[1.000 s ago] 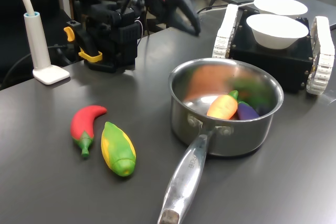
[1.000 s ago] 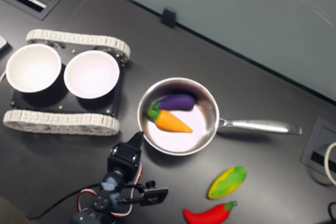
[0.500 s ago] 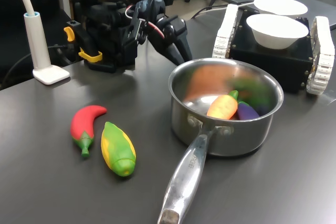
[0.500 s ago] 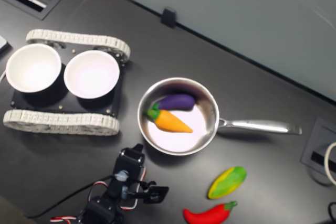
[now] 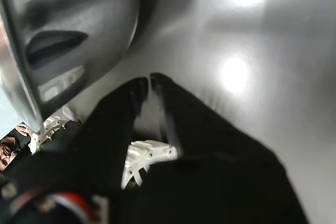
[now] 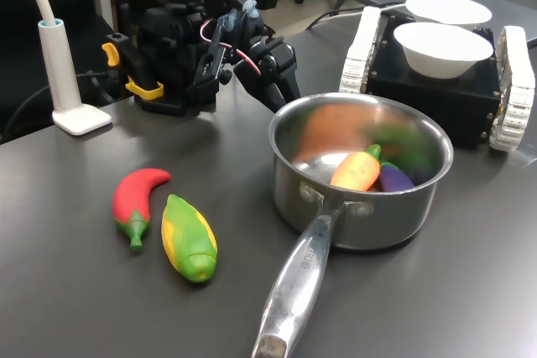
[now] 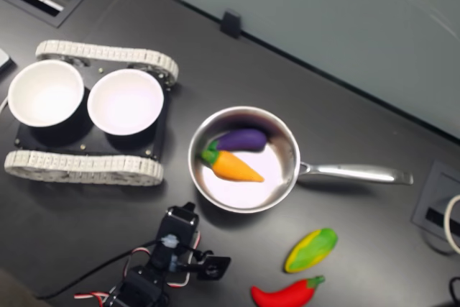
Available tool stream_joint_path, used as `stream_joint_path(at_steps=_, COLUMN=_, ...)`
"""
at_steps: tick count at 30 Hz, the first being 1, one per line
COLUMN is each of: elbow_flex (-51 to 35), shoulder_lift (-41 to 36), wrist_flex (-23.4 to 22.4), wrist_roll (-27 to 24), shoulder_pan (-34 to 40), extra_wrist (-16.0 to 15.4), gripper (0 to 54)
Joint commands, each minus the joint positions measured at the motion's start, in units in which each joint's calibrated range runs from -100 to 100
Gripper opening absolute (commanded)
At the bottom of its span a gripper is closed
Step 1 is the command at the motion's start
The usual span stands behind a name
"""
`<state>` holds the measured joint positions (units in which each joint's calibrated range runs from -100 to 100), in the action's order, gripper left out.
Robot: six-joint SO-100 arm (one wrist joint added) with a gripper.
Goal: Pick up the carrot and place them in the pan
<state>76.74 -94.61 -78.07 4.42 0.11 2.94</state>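
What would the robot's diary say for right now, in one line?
carrot: in pan beside eggplant | gripper: shut, empty, outside pan | corn, chili: on table

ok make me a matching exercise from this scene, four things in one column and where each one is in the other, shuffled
Things:
1. carrot
2. corn toy
3. white bowls
4. pincer

Places:
A. on the tracked black base
B. on the bare table next to the red chili
C. inside the pan, beside the purple eggplant
D. outside the pan, holding nothing

Pairs: 1-C, 2-B, 3-A, 4-D
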Motion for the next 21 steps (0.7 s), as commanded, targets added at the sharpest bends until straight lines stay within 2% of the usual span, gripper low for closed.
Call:
stream_joint_path(at_steps=1, elbow_flex=-0.9, shoulder_lift=-0.9, wrist_flex=0.3, wrist_roll=-0.5, shoulder_pan=-1.7, extra_wrist=-0.8, gripper=0.2)
stream_joint_path(at_steps=21, elbow_flex=-0.9, shoulder_lift=-0.9, wrist_flex=0.2, wrist_roll=1.1, shoulder_pan=1.2, extra_wrist=-0.7, gripper=0.2)
